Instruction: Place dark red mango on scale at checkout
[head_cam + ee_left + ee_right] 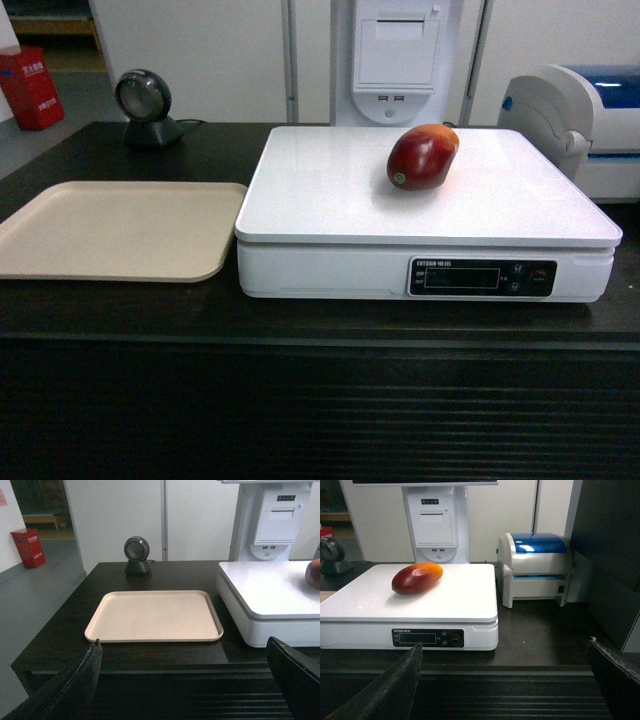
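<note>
The dark red mango (422, 157) lies on its side on the white top of the scale (330, 190), right of the middle, free of any gripper. The scale stands on the dark checkout (300, 325). In the right wrist view the mango (417, 578) rests on the scale (455, 602), its orange end to the right. My right gripper (505, 644) is open and empty, held back in front of the counter's ribbed front. My left gripper (184, 642) is also open and empty, facing the beige tray. Only the mango's edge (314, 574) shows there. Neither gripper shows in the head view.
A beige flat tray (110, 228) lies left of the scale. A round black scanner (145, 105) stands behind it. A white-and-blue printer-like machine (537, 567) sits right of the scale, and a white receipt unit (398, 50) rises behind. A red box (28, 547) stands on the floor at far left.
</note>
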